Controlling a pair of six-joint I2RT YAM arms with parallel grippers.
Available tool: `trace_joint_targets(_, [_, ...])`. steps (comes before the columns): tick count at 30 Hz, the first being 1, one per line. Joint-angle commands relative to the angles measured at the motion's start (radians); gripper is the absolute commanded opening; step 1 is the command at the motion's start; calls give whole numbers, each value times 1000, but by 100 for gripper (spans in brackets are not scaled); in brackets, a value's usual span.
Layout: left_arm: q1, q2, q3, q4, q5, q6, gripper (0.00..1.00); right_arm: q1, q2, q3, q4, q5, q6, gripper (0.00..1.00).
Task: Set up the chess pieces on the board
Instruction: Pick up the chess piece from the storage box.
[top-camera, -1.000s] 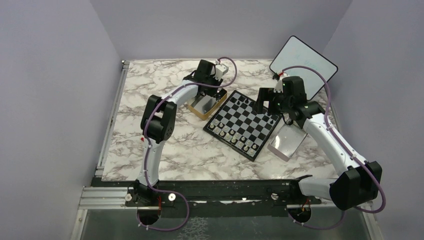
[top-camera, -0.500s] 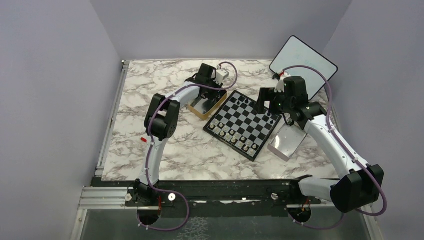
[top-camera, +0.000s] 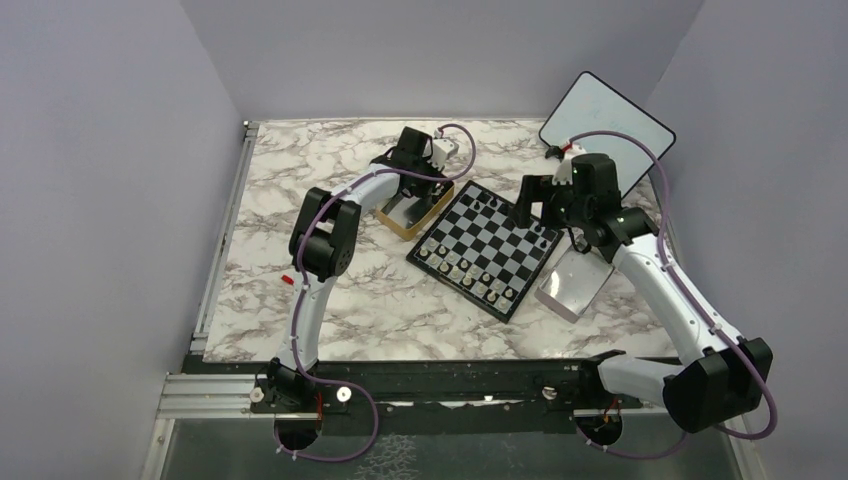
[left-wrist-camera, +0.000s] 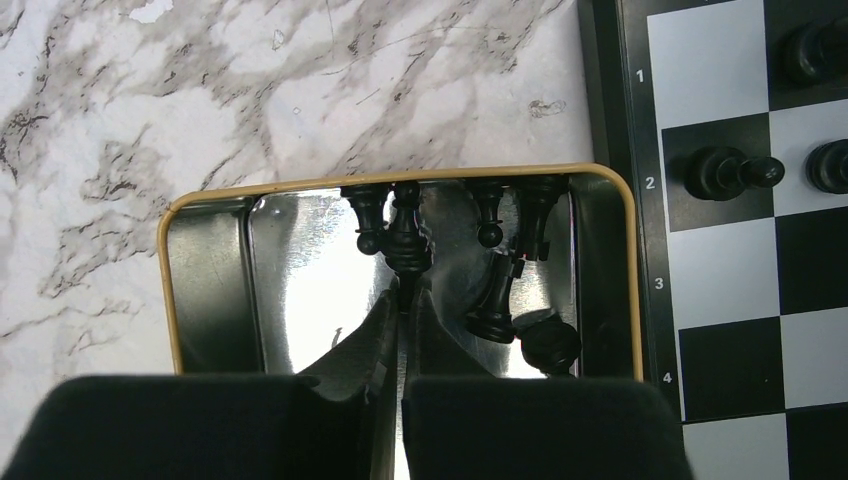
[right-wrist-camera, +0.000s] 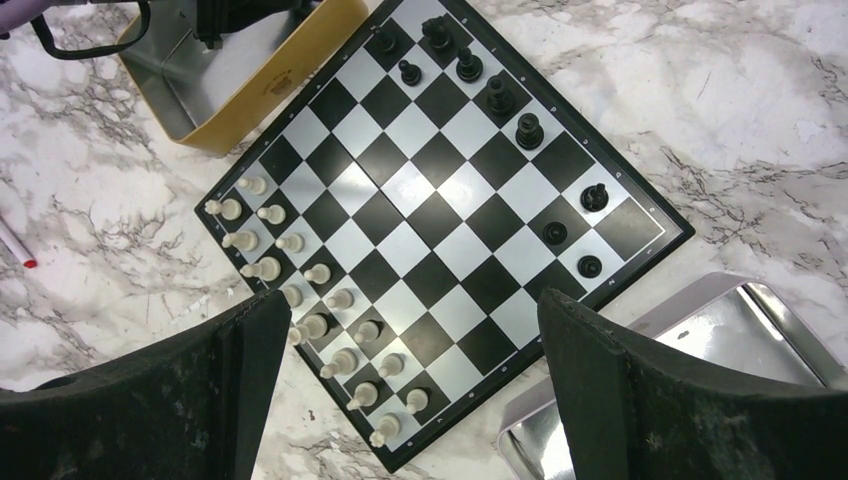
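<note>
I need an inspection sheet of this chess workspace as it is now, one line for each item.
Surface: white marble-pattern table.
Job's things: chessboard set aslant; white pieces fill two rows; black pieces only partly placed on the opposite side; more lie in the gold tin.
Clutter: silver lid beside the board; red-tipped pen; white tablet propped at the far right corner.
Claws: left claw shut inside the tin, seemingly on a black piece; right claw open wide above the board.
Cables: purple cables along both arms, no snag seen.
Surroundings: plain lilac walls; metal rail at the near edge.
</note>
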Motion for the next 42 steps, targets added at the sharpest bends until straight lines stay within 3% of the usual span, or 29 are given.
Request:
trace_joint_targets(1, [-3, -44, -1, 2, -38, -8, 0, -7, -36, -25, -22, 26, -14, 100])
trace_joint_targets(8, [-3, -140, 14, -49, -59, -57, 0, -6, -63, -77, -10, 60, -3, 100])
trace_joint_targets(14, [-3, -208, 0, -116, -80, -103, 0, -6, -92, -159, 85, 2, 31, 100])
trace_joint_targets(21, [-3, -360, -136, -118, 15, -132, 0, -6, -82, -184, 219, -177, 154, 100])
trace_joint_targets(30, [-14, -682, -410, -41, 161, -193, 0, -5, -5, -208, 419, -423, 311, 99])
trace_joint_targets(35, [-44, -873, -601, 28, 204, -217, 0, -3, -13, -267, 550, -517, 404, 82])
trace_joint_targets(42, [-126, -1026, -762, 83, 302, -227, 0, 21, 18, -309, 694, -599, 517, 50])
